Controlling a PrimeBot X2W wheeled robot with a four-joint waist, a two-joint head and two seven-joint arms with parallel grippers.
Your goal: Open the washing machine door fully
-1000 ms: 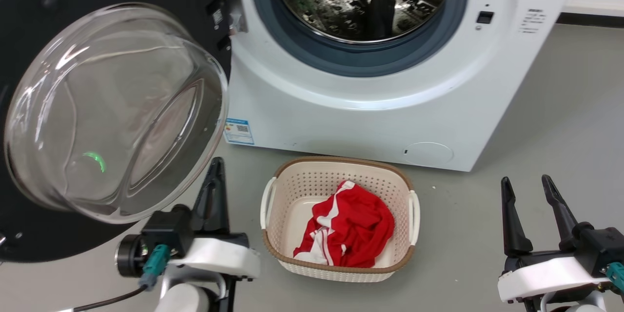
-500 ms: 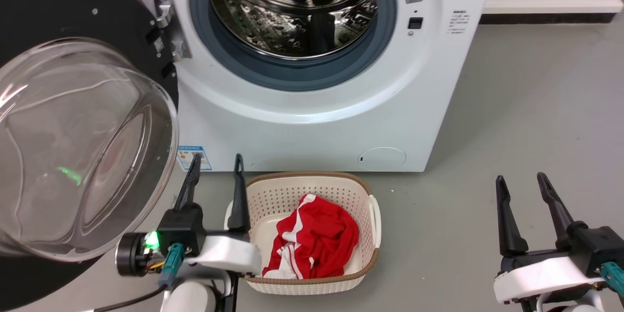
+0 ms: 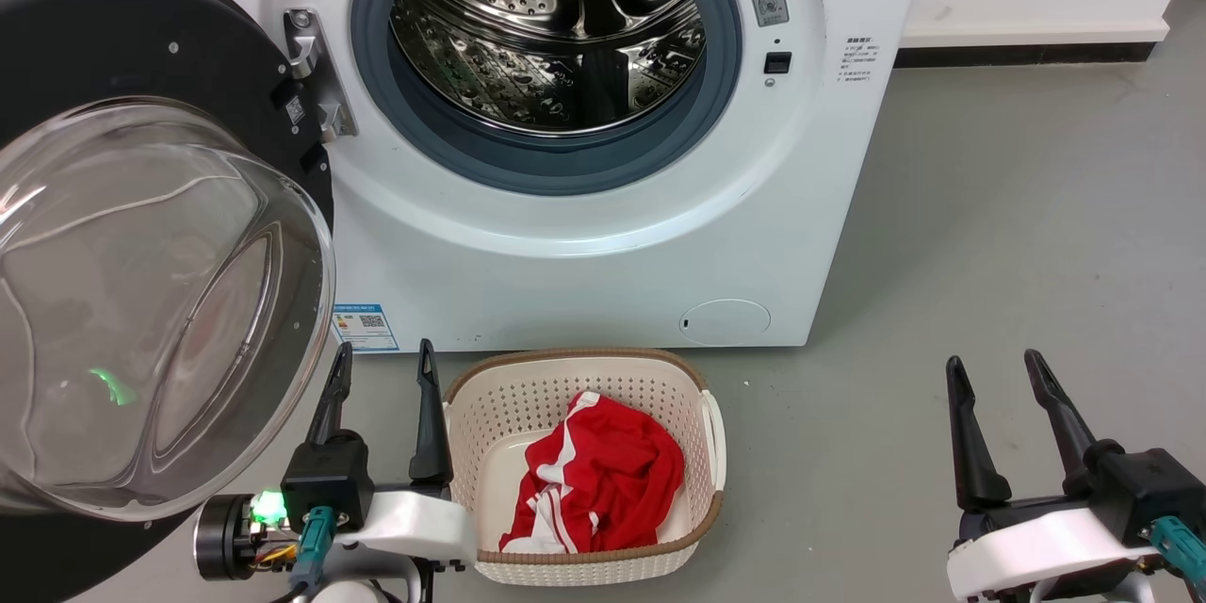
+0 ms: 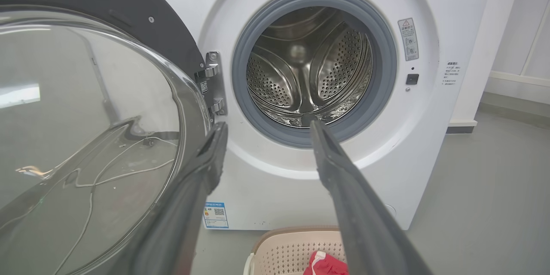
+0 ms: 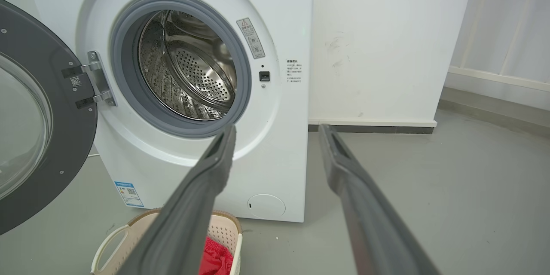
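Grey floor (image 3: 999, 236) bears the washing machine (image 3: 565, 273) and basket (image 3: 603, 570).

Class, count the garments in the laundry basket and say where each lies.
1. A red garment with white stripes lies bunched in the cream basket on the floor before the washing machine; others could be hidden beneath it.

Bright, even indoor light from overhead, with only faint, soft shadows on the grey floor (image 3: 989, 236). The white washing machine (image 3: 565, 273) is clearly lit and sharp. The glass bowl of the washing machine door (image 3: 113, 28) carries pale streaks of glare and a small green reflection. The steel drum (image 3: 546, 38) glints with bright highlights. In the wrist views, the left fingers (image 4: 356, 206) and right fingers (image 5: 193, 206) look soft and blurred close to the lens, stretched by the wide angle.
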